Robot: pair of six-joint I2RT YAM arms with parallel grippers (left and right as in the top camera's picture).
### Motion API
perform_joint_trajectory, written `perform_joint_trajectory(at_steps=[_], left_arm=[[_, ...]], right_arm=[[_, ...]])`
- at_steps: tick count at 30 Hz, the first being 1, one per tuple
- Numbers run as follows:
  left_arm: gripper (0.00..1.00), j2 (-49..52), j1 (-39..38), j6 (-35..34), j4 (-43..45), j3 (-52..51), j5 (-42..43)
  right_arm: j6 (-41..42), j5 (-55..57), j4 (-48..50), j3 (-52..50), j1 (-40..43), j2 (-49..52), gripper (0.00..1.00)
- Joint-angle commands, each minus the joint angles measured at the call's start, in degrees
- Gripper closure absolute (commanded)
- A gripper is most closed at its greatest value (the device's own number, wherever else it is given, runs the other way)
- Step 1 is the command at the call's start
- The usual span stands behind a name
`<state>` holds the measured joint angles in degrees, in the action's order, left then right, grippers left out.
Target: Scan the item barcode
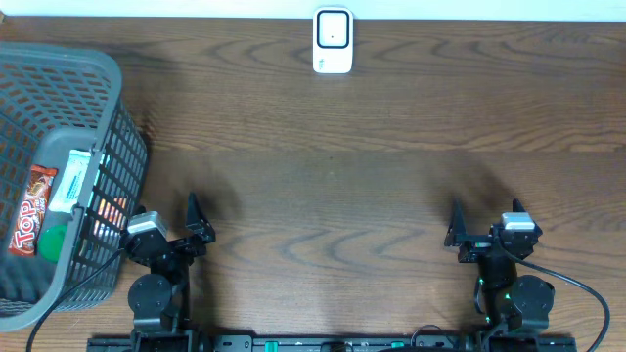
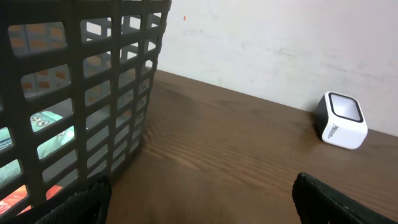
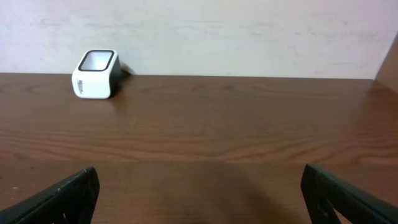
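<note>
Raised well above the desktop at the near edge of the desk [image 1: 323, 186], both claws are spread wide and pinch nothing. The left claw [image 1: 199, 223] is just beside the basket [image 1: 110, 93], probably because the goods to be scanned lie inside it. The right claw [image 1: 458, 233] is well apart from the basket, on the side away from it, with nothing within reach. The scanner [image 1: 333, 41] also stands well apart from the basket, against the far wall. Its window is tilted up toward the arms, which I judge suits showing it a barcode from above.

Inside the basket a bar [image 1: 29, 210] marked "Top" lies flat next to a white and teal box [image 1: 73, 181] and something green. An orange patch shows through the basket's wall, but I cannot tell what it is. No barcode is visible on any of these, and which one is meant is unclear. The basket is cut off at the picture's edge. The left wrist view gives only scraps of colour through the grid, and each wrist view shows its own fingers only as dark corners.
</note>
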<state>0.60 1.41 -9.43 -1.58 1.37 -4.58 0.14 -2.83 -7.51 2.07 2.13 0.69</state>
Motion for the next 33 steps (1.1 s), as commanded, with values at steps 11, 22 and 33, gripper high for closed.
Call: perform_joint_trajectory(at_steps=[11,22,33], left_arm=[[0.07,-0.4,0.2,-0.7,-2.0,-1.1,0.3],[0.07,-0.3,0.2,-0.7,-2.4,0.2,14.7],[0.07,5.7,0.1,4.0,-7.5,6.8,22.1]], right_arm=[[-0.7,-0.1,0.0,-0.2,-0.3,-0.3,0.01],[-0.7,-0.1,0.0,-0.2,-0.3,-0.3,0.01],[-0.6,-0.1,0.0,-0.2,-0.3,-0.3,0.01]])
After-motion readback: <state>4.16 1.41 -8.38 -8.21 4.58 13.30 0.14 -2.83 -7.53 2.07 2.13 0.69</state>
